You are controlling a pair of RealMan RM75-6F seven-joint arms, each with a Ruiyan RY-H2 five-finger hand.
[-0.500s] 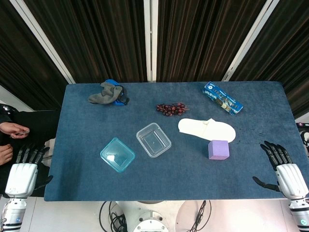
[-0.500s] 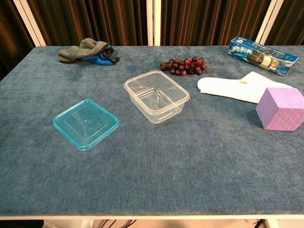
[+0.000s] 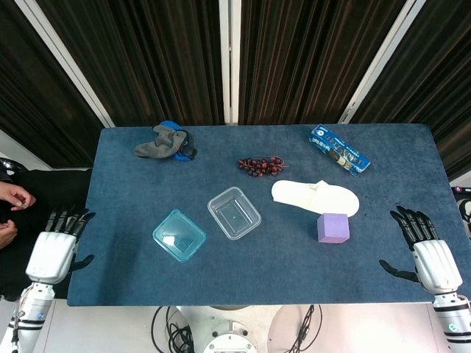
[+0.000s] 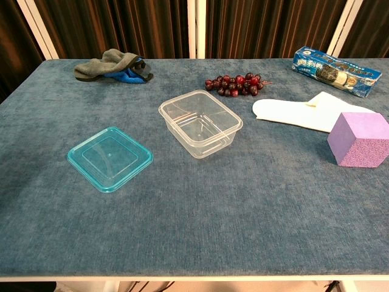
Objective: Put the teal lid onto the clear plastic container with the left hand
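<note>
Teal lid [image 4: 109, 159] lies flat on the blue cloth, near-left of centre, just left of and nearer than the clear plastic container [image 4: 200, 122]; the two sit apart, container open-side up. Lid not yet touched.

Left hand [image 3: 53, 248] hangs off the table's left edge, fingers spread, holding nothing. Right hand [image 3: 428, 254] likewise empty and spread over the table's near-right part.

Judgement: the lid is thin and flush with the cloth, so grip by an edge. Carry it level, square its corners to the container's rim, then press down evenly.

Table [image 3: 118, 287] wears a blue textured cloth. Far side: grey-and-blue sock [image 4: 112, 65], grapes [image 4: 234, 83], snack packet [image 4: 336, 70]. Right: white slipper [image 4: 304, 112], purple cube [image 4: 360, 139]. Dark curtains behind.
</note>
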